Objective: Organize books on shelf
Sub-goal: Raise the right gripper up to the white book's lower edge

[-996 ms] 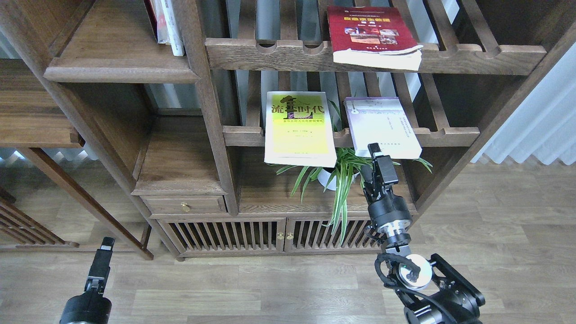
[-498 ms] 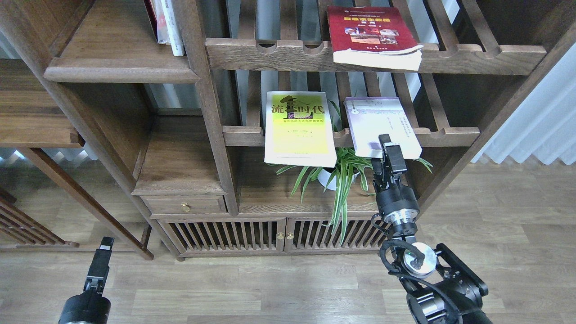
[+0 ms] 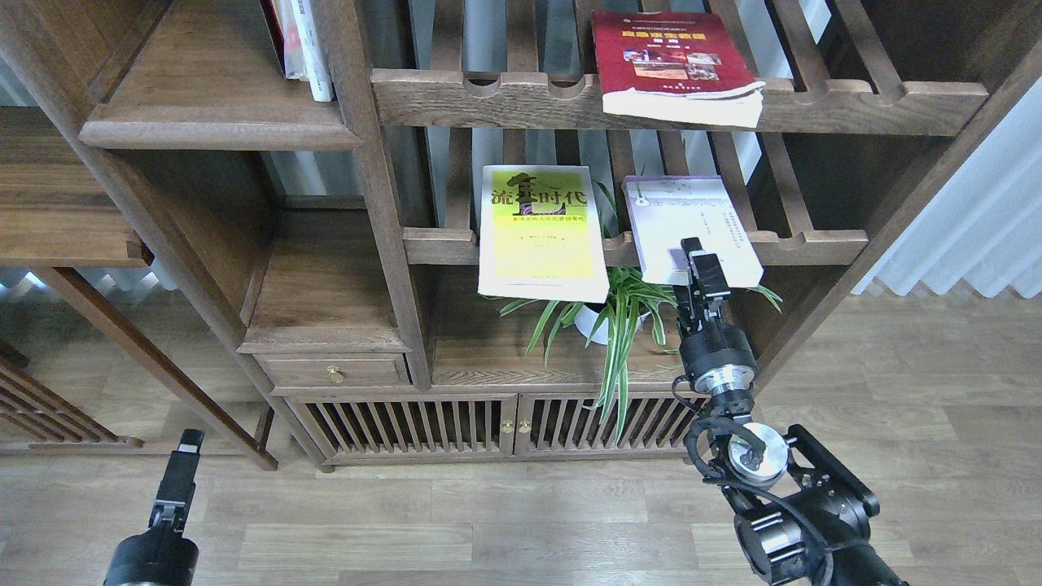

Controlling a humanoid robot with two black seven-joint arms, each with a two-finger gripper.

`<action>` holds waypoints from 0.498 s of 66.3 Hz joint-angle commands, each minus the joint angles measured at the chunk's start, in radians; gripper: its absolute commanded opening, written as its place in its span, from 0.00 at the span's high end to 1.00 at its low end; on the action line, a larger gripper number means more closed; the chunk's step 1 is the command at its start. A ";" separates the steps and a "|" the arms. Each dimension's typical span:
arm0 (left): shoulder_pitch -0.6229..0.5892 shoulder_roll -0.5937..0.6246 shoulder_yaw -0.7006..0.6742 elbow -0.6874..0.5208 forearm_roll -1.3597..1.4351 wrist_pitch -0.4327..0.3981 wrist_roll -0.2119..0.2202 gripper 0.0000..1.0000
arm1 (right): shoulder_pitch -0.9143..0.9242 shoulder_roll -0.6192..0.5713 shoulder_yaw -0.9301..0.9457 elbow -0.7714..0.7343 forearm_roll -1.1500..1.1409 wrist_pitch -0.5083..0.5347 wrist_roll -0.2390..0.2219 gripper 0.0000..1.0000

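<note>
Three books lie flat on slatted racks. The yellow-green book [image 3: 541, 232] and the lavender-white book [image 3: 692, 216] overhang the middle rack's front rail, and the dark red book [image 3: 667, 57] lies on the upper rack. The shelf [image 3: 220, 122], a solid brown board, is at upper left with a few upright books [image 3: 303, 45] at its right end. My right gripper [image 3: 698, 259] reaches up to the lavender-white book's front edge, its tip overlapping the cover; the fingers cannot be told apart. My left gripper [image 3: 189, 446] hangs low at bottom left, away from the books, its fingers not distinguishable.
A potted spider plant [image 3: 610, 313] stands just below the two middle books, left of my right arm. A cabinet with slatted doors [image 3: 496, 423] and a small drawer [image 3: 330, 370] sit beneath. A vertical post [image 3: 370, 187] separates the shelf from the racks. Wooden floor lies in front.
My right gripper has moved slightly at the lavender-white book's front edge, still overlapping the cover. The books and the left arm have not moved.
</note>
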 commanded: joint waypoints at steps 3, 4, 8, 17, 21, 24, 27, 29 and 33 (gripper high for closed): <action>0.003 0.000 -0.003 0.000 -0.001 0.000 0.000 0.00 | 0.010 0.000 0.050 -0.019 0.000 0.000 0.001 0.27; 0.003 0.000 -0.003 0.000 -0.001 0.000 0.000 0.00 | 0.011 0.000 0.057 -0.021 0.000 0.000 0.001 0.28; 0.003 0.000 -0.003 0.000 0.000 0.000 0.000 0.00 | 0.013 0.000 0.065 -0.022 0.000 0.000 0.001 0.30; 0.003 0.000 -0.003 0.000 0.000 0.000 0.000 0.00 | 0.017 0.000 0.073 -0.024 0.000 0.000 0.009 0.35; 0.003 0.000 -0.003 0.000 -0.001 0.000 0.000 0.00 | 0.016 0.000 0.080 -0.024 0.000 0.002 0.015 0.39; 0.003 0.000 -0.003 0.000 -0.001 0.000 0.000 0.00 | 0.014 0.000 0.082 -0.022 0.001 0.002 0.021 0.42; 0.003 0.000 -0.004 0.000 -0.001 0.000 0.000 0.00 | 0.013 0.000 0.082 -0.022 0.003 0.003 0.027 0.44; 0.004 0.000 -0.004 0.000 -0.001 0.000 0.000 0.00 | 0.013 0.000 0.081 -0.022 0.003 0.003 0.029 0.45; 0.006 0.002 -0.010 0.000 -0.001 0.000 0.000 0.00 | 0.013 0.000 0.081 -0.022 0.001 0.003 0.030 0.48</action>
